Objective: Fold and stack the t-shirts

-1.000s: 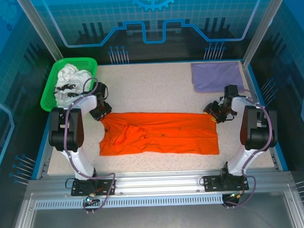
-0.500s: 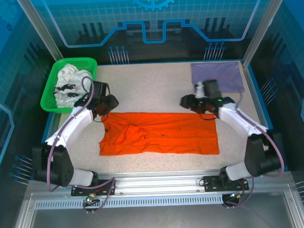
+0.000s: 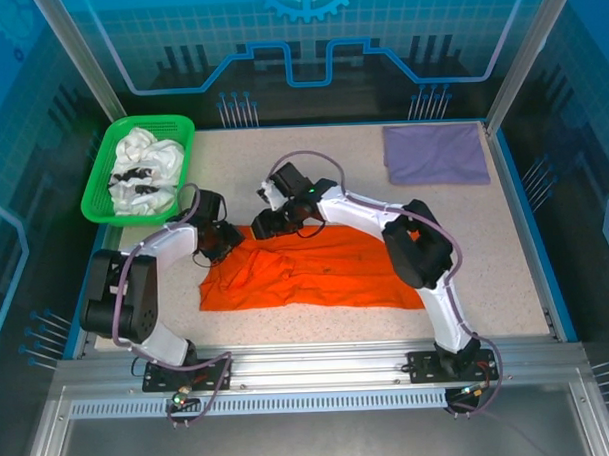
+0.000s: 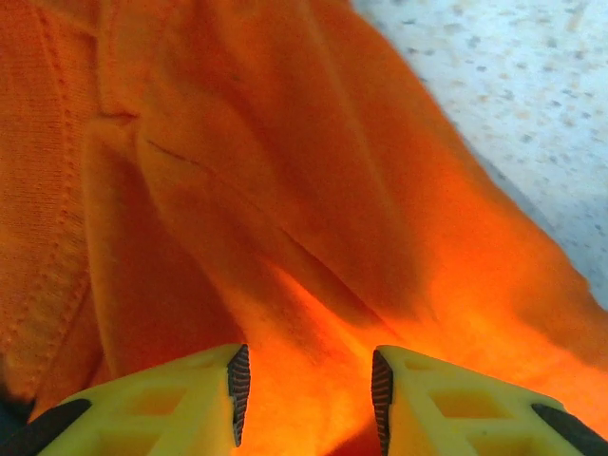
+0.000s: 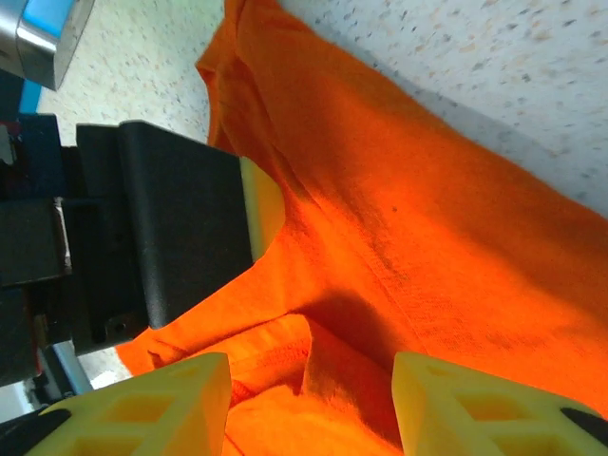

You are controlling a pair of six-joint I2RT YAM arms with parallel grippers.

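Top external, for progress: count lavender t-shirt (image 3: pixel 437 153) as done, folded flat at the far right corner. Find orange t-shirt (image 3: pixel 316 273) spread mid-table, rumpled at its left end, fold apparently only begun. See left gripper (image 3: pixel 218 240) and right gripper (image 3: pixel 267 224) near each other at its far left edge, both with jaws parted over orange cloth, nothing pinched. Left to do: white t-shirts (image 3: pixel 142 169) heaped in green basket (image 3: pixel 95 190), then stacking.
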